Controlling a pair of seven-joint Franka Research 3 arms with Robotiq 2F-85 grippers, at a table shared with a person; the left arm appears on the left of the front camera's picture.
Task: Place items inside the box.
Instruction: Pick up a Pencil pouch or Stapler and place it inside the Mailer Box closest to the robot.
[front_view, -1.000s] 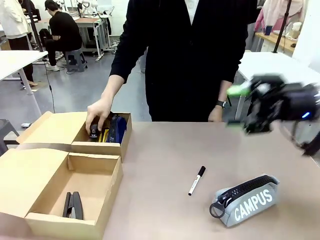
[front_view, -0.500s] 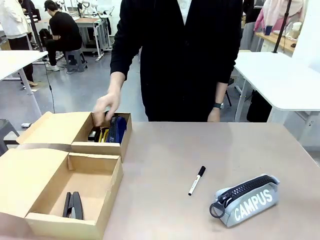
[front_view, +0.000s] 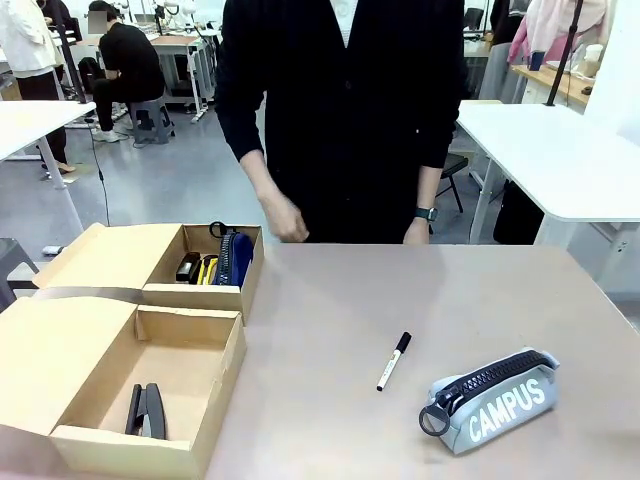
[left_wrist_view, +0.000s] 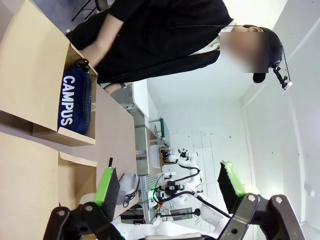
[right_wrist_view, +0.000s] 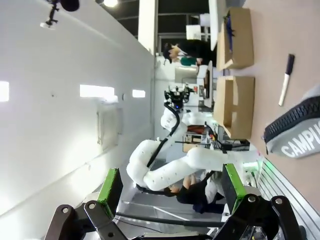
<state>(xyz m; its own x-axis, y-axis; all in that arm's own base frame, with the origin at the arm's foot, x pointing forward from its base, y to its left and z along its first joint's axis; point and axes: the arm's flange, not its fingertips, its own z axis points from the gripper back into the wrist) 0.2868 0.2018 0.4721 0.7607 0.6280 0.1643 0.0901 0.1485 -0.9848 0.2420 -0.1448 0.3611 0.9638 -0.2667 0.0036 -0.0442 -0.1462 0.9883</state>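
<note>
A far cardboard box (front_view: 150, 262) holds a navy zip case (front_view: 236, 257), a yellow-handled tool (front_view: 208, 268) and a small black item. A black stapler (front_view: 147, 408) lies in the near cardboard box (front_view: 190, 372). On the table lie a black-and-white marker (front_view: 394, 361) and a grey "CAMPUS" case (front_view: 490, 400). My left gripper (left_wrist_view: 169, 182) is open and holds nothing, high up and off to the side of the navy case (left_wrist_view: 75, 100). My right gripper (right_wrist_view: 171, 184) is open too, well away from the grey case (right_wrist_view: 300, 132) and the marker (right_wrist_view: 286, 80).
A person in black stands at the far edge, one hand (front_view: 285, 218) hanging above the table (front_view: 330, 300) near the far box. The brown tabletop between the boxes and the marker is bare. White tables and other people are in the background.
The person's hand has lifted out of the far box and drawn back toward their body. My right gripper, seen blurred at the right a second ago, has left the front view.
</note>
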